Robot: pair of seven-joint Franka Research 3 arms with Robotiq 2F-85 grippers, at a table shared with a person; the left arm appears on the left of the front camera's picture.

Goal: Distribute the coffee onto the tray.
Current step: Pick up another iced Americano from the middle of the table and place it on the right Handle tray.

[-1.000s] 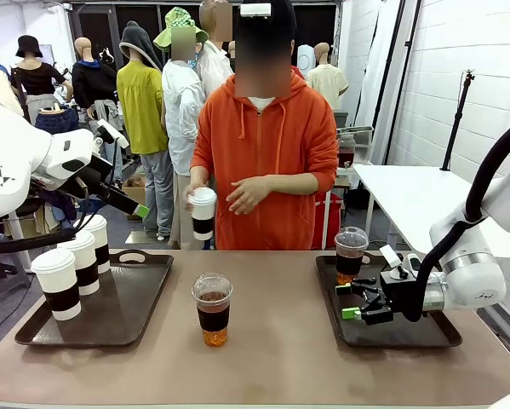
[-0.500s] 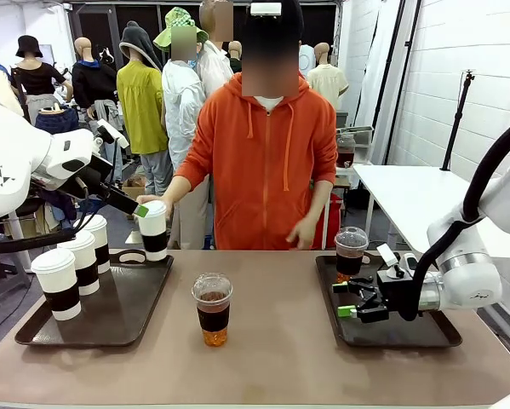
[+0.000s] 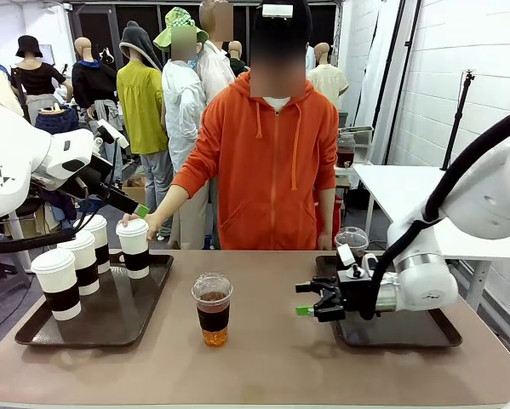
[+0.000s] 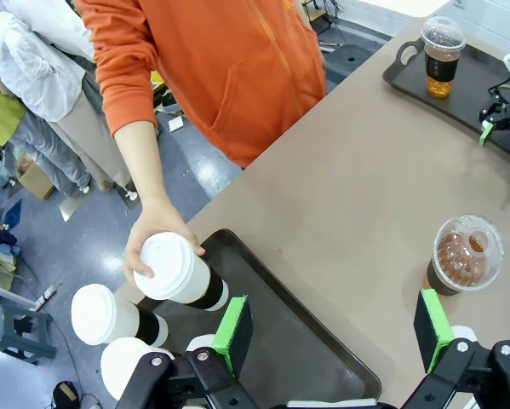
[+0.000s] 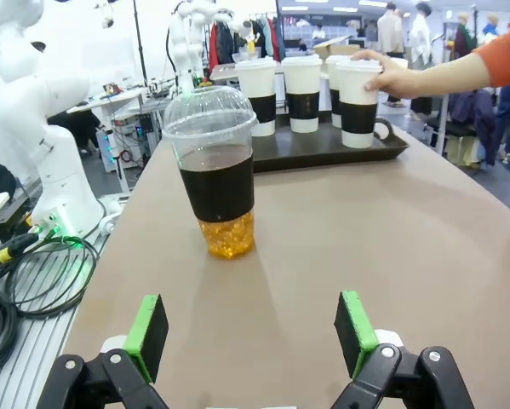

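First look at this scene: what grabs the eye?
The person's hand grips a white cup at the far edge of the left tray, beside three other white cups. A clear cup of amber drink stands alone mid-table, and the right claw, open, points toward it from beside the right tray.

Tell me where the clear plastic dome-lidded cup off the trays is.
The clear cup stands mid-table in the front view, between the left dark tray and the right gripper.
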